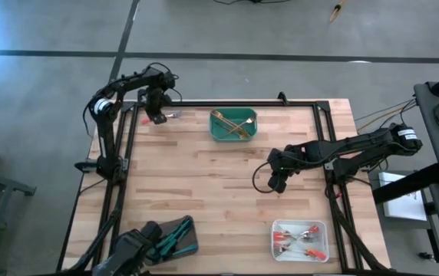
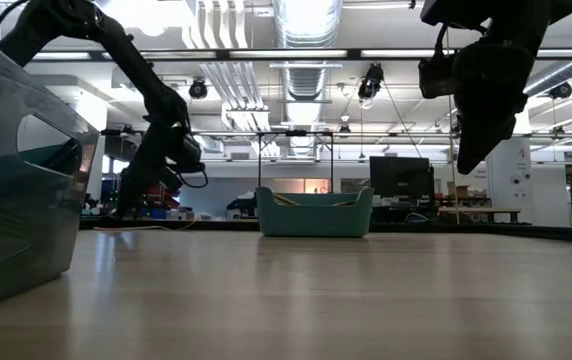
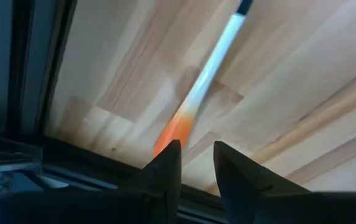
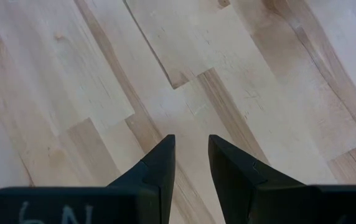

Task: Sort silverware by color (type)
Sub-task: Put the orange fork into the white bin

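Note:
One piece of silverware (image 3: 203,81), with an orange handle end and a pale metal shaft, lies on the wood by the table's far left corner, next to the black frame rail. My left gripper (image 3: 196,155) (image 1: 156,115) points down over the orange end, fingers a narrow gap apart with nothing between them. My right gripper (image 4: 192,152) (image 1: 275,184) hangs open above bare wood right of the table's middle. Gold silverware (image 1: 231,123) lies in the green tray (image 1: 216,132). Red-handled pieces (image 1: 296,239) lie in the white tray (image 1: 275,227), and teal-handled ones (image 1: 172,236) lie in the grey tray (image 1: 193,247). My left gripper stands at the orange handle end (image 3: 177,127), which runs in behind the tip of one finger (image 3: 168,158). I cannot tell whether that finger touches it. The piece lies flat on the table, outside the gap between the fingers.
The black frame rail (image 3: 28,68) runs close beside my left gripper along the table's left edge. In the low view the green tray (image 2: 314,213) stands at the far middle and the grey tray's wall (image 2: 16,170) fills the near left. Bare wood spreads across the table's middle.

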You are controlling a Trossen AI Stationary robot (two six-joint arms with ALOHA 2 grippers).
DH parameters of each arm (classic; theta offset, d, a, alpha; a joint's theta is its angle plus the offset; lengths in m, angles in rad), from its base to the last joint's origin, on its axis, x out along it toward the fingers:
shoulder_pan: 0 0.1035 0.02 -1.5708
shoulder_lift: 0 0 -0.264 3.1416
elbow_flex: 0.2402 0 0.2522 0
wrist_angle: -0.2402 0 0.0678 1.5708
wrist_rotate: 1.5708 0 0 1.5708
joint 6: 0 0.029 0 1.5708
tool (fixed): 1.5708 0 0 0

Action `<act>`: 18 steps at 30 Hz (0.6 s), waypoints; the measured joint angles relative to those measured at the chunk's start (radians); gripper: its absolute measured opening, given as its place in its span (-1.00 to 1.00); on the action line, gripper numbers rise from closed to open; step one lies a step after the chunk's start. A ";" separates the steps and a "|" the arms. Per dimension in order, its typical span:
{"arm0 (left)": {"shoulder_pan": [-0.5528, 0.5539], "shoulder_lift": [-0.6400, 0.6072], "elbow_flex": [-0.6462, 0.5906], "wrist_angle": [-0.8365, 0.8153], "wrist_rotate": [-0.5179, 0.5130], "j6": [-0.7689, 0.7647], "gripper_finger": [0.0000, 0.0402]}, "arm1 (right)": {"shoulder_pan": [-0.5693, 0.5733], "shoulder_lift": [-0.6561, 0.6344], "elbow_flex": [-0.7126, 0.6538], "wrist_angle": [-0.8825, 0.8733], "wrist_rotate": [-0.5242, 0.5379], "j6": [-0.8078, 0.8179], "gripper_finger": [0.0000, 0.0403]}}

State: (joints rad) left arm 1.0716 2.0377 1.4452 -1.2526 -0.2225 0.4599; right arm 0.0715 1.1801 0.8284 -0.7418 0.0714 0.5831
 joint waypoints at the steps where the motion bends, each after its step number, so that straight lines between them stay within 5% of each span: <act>1: 0.002 0.000 0.000 -0.001 -0.002 -0.003 -0.62 | 0.000 0.000 0.000 0.000 0.000 0.000 -0.56; 18: 0.058 0.003 -0.001 -0.076 -0.045 -0.095 -0.66 | 0.000 0.000 -0.027 0.016 0.001 0.000 -0.56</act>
State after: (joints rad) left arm 1.1297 2.0403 1.4441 -1.3281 -0.2671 0.3653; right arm 0.0715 1.1801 0.8013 -0.7261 0.0719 0.5835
